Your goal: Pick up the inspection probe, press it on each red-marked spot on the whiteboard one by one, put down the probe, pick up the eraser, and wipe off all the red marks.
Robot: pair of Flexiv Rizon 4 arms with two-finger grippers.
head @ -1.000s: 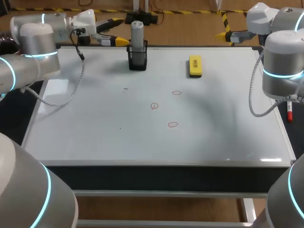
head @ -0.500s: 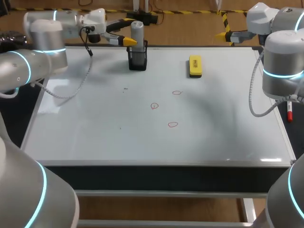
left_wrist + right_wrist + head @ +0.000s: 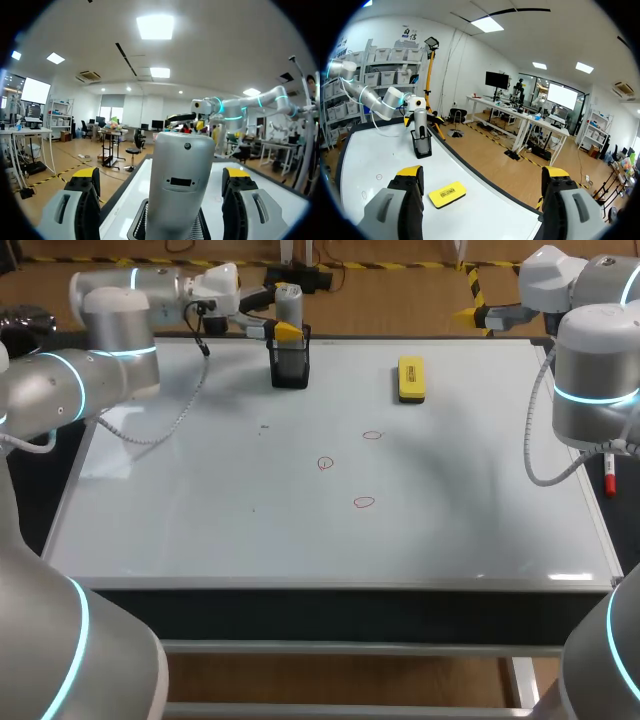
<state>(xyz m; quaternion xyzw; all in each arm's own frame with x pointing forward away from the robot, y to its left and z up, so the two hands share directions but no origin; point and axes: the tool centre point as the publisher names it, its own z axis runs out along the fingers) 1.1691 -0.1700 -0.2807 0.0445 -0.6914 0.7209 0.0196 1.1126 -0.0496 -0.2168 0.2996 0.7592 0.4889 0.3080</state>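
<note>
One probe (image 3: 289, 308), one eraser (image 3: 411, 378), three red marks (image 3: 325, 463).
Probe upright in its holder (image 3: 290, 368), long axis vertical, between the parted fingers (image 3: 85, 200) of the left hand (image 3: 162, 176); right hand (image 3: 482, 172) spread too.

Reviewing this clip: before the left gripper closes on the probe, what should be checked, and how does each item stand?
1. The probe stands upright in its holder: ok.
2. The left gripper is open and straddles the probe: ok.
3. Its fingers are clear of the holder's rim: cannot tell.
4. All three red marks are uncovered on the whiteboard: ok.
5. The right gripper is open, empty and far from the probe: ok.
6. The eraser lies apart from the marks: ok.
</note>
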